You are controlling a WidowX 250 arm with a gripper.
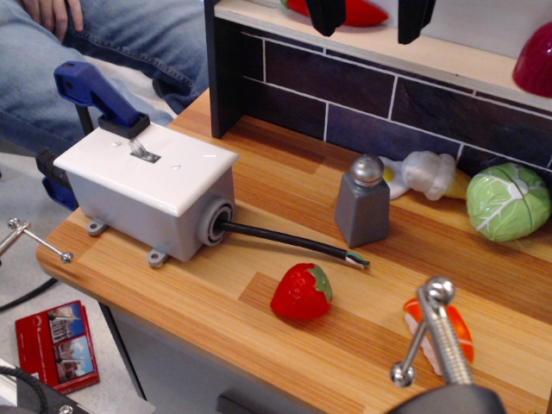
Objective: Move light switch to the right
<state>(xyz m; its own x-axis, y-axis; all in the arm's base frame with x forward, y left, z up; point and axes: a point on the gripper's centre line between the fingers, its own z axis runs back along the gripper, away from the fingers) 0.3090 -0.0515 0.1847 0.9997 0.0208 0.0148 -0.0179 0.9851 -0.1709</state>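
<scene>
Tool [371, 19] fingers apart at top, far above light switch [142, 151].

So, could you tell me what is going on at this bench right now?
Nothing is being handled yet. The gripper hangs at the top of the picture, its two dark fingers apart and holding nothing, well away from the light switch. That small metal lever sticks out of the white faceplate of the grey box on the wooden counter, untouched. A salt shaker and a toy strawberry sit nearby.

No legible text anywhere — the red booklet's [57, 344] print is blurred.
</scene>
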